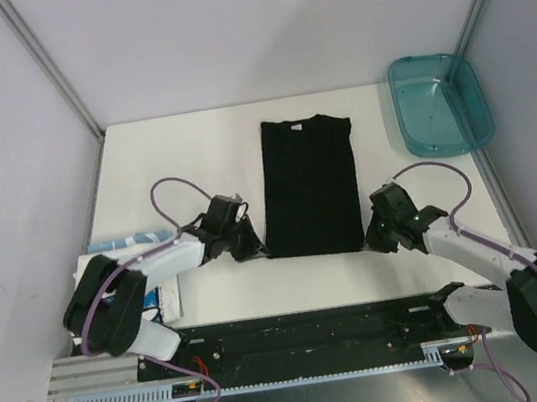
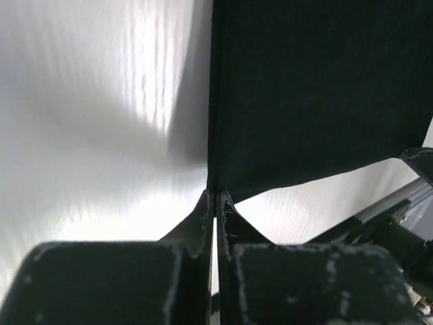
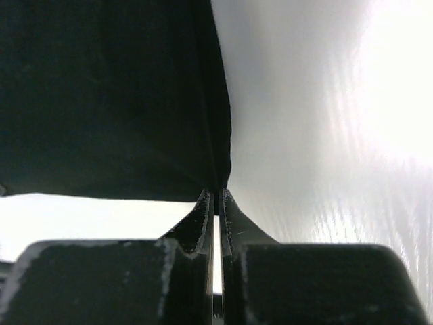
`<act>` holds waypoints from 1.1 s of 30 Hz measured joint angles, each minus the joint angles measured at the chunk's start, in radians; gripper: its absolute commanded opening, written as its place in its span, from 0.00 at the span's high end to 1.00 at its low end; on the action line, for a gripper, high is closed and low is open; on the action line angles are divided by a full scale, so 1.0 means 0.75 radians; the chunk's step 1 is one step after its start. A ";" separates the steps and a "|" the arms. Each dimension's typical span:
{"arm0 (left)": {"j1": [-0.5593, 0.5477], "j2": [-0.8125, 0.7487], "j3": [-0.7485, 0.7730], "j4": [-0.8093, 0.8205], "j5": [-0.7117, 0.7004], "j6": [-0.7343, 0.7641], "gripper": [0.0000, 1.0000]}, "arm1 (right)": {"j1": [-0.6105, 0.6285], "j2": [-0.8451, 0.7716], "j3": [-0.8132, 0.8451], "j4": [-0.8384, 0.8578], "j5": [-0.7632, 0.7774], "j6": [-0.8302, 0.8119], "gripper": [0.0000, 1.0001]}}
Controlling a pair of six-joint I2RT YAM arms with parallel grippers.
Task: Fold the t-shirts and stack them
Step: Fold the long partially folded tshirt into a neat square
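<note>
The black t-shirt (image 1: 309, 185) lies flat on the white table (image 1: 181, 153), folded lengthwise into a tall rectangle with the collar at the far end. My left gripper (image 1: 253, 248) is shut on its near left corner; the left wrist view shows the jaws (image 2: 216, 198) closed on the black hem (image 2: 311, 95). My right gripper (image 1: 375, 236) is shut on the near right corner, and the right wrist view shows its tips (image 3: 216, 194) pinching the cloth (image 3: 108, 95). The white t-shirt with blue print (image 1: 114, 246) lies at the near left, mostly hidden under my left arm.
A teal translucent bin (image 1: 439, 103) stands at the far right corner of the table. White walls with metal posts close in the left, back and right sides. A black rail (image 1: 308, 331) runs along the near edge between the arm bases.
</note>
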 measured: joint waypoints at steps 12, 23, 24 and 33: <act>-0.180 -0.654 -0.388 -0.165 -0.060 -0.178 1.00 | 0.505 -0.498 -0.041 -0.397 0.142 0.348 1.00; -0.356 -0.955 -0.421 -0.344 -0.136 -0.326 1.00 | 0.868 -0.657 -0.041 -0.645 0.279 0.658 1.00; -0.364 -0.961 -0.421 -0.352 -0.139 -0.331 1.00 | 0.882 -0.656 -0.037 -0.660 0.291 0.672 1.00; -0.348 -0.831 -0.052 -0.497 -0.237 -0.259 1.00 | 0.726 -0.504 0.397 -0.805 0.447 0.551 1.00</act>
